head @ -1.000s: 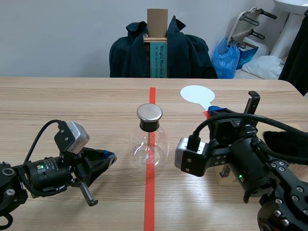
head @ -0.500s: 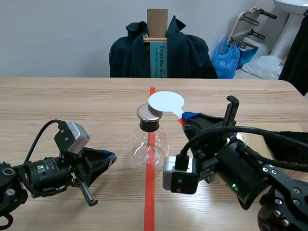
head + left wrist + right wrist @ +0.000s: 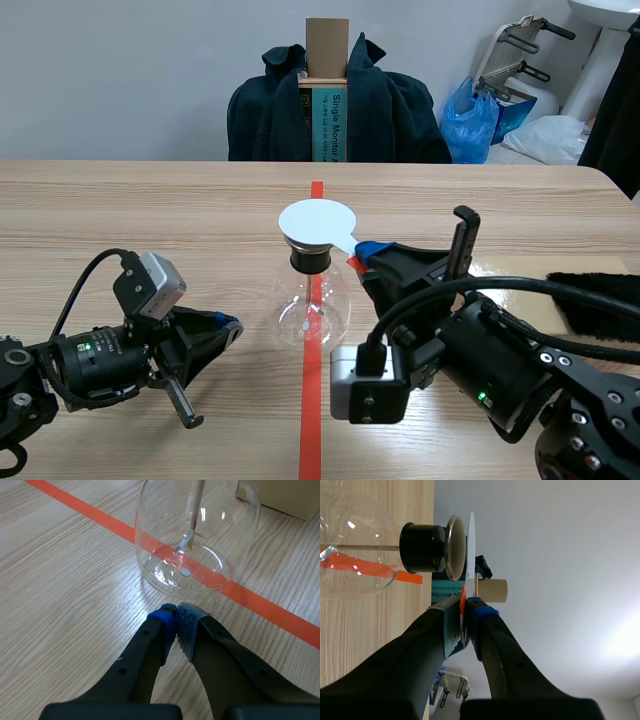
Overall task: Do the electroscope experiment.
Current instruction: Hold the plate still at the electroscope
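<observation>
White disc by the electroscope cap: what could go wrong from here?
1. The white disc sits right at the metal cap. A hard press could tip the glass flask, which nothing holds: the left gripper is shut beside its base.
2. The right gripper pinches only the thin red handle, so the disc could twist.

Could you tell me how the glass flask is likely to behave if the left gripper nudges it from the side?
The glass flask looks thin-walled, so probably light and fragile. Its smooth bottom on the wooden table would likely slide under a low push. The black stopper and metal cap sit high, so a high push might tip it.
</observation>
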